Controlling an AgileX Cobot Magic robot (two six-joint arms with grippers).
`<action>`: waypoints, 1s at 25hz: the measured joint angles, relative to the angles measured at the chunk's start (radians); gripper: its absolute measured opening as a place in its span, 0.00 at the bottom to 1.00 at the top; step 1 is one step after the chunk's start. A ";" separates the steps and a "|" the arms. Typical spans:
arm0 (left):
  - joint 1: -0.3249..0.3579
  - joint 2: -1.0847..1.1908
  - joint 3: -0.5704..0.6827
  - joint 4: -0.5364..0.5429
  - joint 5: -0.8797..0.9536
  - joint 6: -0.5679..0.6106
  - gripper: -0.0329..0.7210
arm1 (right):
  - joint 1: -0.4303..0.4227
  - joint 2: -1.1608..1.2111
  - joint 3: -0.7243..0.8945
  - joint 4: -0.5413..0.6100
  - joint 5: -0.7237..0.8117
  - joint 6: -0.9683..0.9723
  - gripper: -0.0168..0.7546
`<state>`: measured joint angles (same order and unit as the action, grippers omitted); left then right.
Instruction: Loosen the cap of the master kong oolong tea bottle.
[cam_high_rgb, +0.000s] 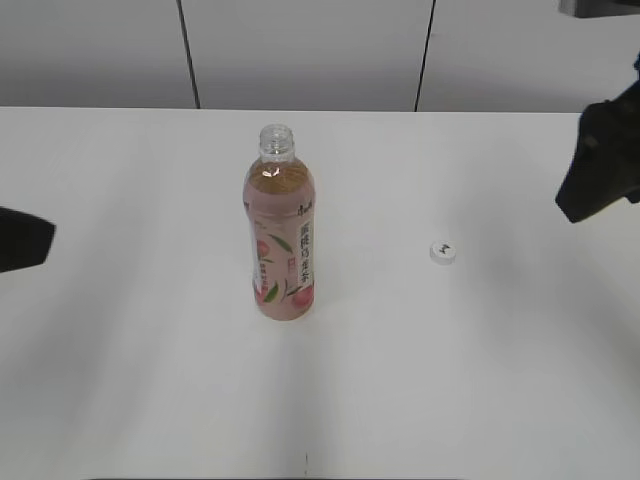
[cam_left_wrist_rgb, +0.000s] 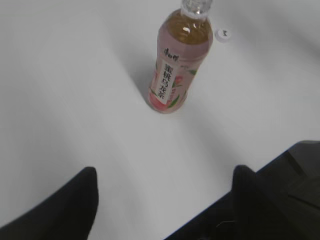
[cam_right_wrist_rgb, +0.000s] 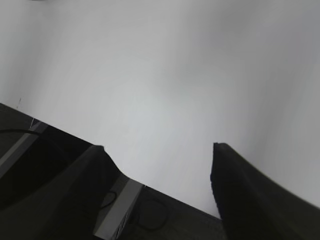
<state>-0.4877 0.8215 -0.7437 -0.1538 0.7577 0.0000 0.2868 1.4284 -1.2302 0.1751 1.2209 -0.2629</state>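
Note:
The master kong oolong tea bottle (cam_high_rgb: 281, 235) stands upright in the middle of the white table, its neck open with no cap on it. It also shows in the left wrist view (cam_left_wrist_rgb: 179, 62). The white cap (cam_high_rgb: 443, 251) lies flat on the table to the right of the bottle, apart from it, and shows small in the left wrist view (cam_left_wrist_rgb: 223, 34). My left gripper (cam_left_wrist_rgb: 165, 175) is open and empty, well short of the bottle at the table's left edge (cam_high_rgb: 25, 240). My right gripper (cam_right_wrist_rgb: 157, 150) is open and empty, raised at the far right (cam_high_rgb: 600, 165).
The white table (cam_high_rgb: 150, 380) runs across the exterior view, with a grey panelled wall (cam_high_rgb: 300, 50) behind it. In the right wrist view the table edge and dark floor with a cable (cam_right_wrist_rgb: 150, 210) show below the jaws.

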 joint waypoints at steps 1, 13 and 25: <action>0.000 -0.051 -0.001 0.009 0.031 0.005 0.70 | 0.000 -0.036 0.028 0.000 0.001 0.002 0.67; 0.000 -0.398 0.122 0.095 0.196 0.009 0.70 | 0.000 -0.587 0.403 -0.140 -0.042 0.066 0.67; 0.000 -0.688 0.182 0.088 0.267 0.009 0.68 | 0.000 -1.155 0.654 -0.236 -0.075 0.126 0.67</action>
<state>-0.4877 0.1335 -0.5620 -0.0662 1.0250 0.0087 0.2868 0.2739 -0.5760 -0.0612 1.1461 -0.1373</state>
